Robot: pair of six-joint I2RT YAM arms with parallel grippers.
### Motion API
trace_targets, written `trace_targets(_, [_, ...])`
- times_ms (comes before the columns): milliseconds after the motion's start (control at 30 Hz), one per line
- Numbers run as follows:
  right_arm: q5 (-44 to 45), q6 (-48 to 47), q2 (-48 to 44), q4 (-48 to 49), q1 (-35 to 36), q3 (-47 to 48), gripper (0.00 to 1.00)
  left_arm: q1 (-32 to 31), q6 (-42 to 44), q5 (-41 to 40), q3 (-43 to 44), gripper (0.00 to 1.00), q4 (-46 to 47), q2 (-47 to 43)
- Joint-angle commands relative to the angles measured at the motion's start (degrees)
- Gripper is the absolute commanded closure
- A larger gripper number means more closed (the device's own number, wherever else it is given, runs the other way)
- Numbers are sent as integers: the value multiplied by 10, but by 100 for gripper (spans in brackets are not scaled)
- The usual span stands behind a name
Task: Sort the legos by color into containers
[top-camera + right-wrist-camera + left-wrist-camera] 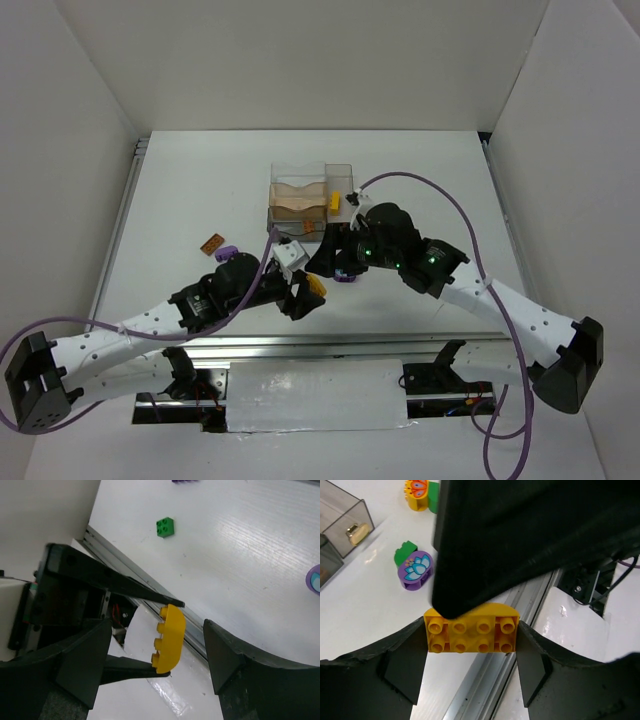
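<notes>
left gripper (pixel 470 626): clamped on a yellow plastic brick with one rounded edge (pixel 471 635), one finger on each short end. Studs face the left wrist camera.
yellow brick location: lower centre of the top view, held in the air near the near edge of the white table (pixel 430 170), just below the bins.
right gripper (pixel 155 625): jaws wide, straddling the same yellow brick. In the right wrist view there's a gap on both sides, so no contact. In the left wrist view its black body fills the upper right and covers the brick's top edge.
containers: cluster of clear plastic rectangular bins (pixel 298 168), tan and grey tinted, upper centre of the top view. One small yellow piece (pixel 333 201) sits in the right-hand compartment.
purple rounded piece with green top (pixel 414 567): on the table, left of centre in the left wrist view, blue flower print facing up, clear of both grippers.
yellow-orange printed piece (pixel 417 487): top edge of the left wrist view, cut off by the frame.
green square brick (pixel 165 527): alone on the table, upper centre of the right wrist view.
orange-brown flat brick (pixel 212 244): left of centre in the top view, with a small purple piece (pixel 229 251) just beside it. Can't tell if they touch.
</notes>
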Motion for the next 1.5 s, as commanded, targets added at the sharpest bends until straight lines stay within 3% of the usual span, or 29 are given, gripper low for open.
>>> trace_targets(0, [25, -1, 12, -37, 13, 17, 20, -3, 31, -22, 15, 100, 24, -17])
trace_targets(133, [-11, -1, 21, -28, 21, 4, 28, -6, 42, -12, 16, 100, 27, -18])
trace_targets(367, [-26, -11, 50, -31, 35, 0, 32, -8, 51, -8, 7, 100, 45, -36])
trace_targets(467, [-70, -8, 73, -9, 35, -3, 60, -8, 52, -12, 6, 100, 50, -39])
trace_targets(567, [-80, -8, 77, 2, 35, 0, 100, -9, 55, -19, 6, 100, 46, -41])
trace_targets(600, [-74, -10, 75, -2, 35, 4, 100, -10, 54, -19, 6, 97, 45, -41])
trace_targets(767, [-70, -5, 60, 22, 32, 9, 100, -11, 25, -83, -1, 1, 41, -45])
trace_targets(967, [-46, -20, 78, 72, -13, -7, 100, -11, -20, -168, 13, 0, 12, -61])
trace_targets(1133, [-29, -91, 112, 122, -87, -3, 100, -11, -128, -373, 62, 1, -126, -68])
trace_targets(1267, [142, -134, 186, 87, -121, 66, 100, -9, -219, -420, 134, 1, -259, -76])
trace_targets(1300, [174, -138, 213, 72, -135, 120, 100, -9, -228, -421, 148, 1, -311, -72])
trace_targets(1400, [265, -166, 365, 15, -158, 239, 100, -8, -243, -411, 210, 0, -405, -58])
trace_targets(1467, [295, -176, 415, -10, -165, 289, 100, -9, -241, -402, 220, 0, -434, -58])
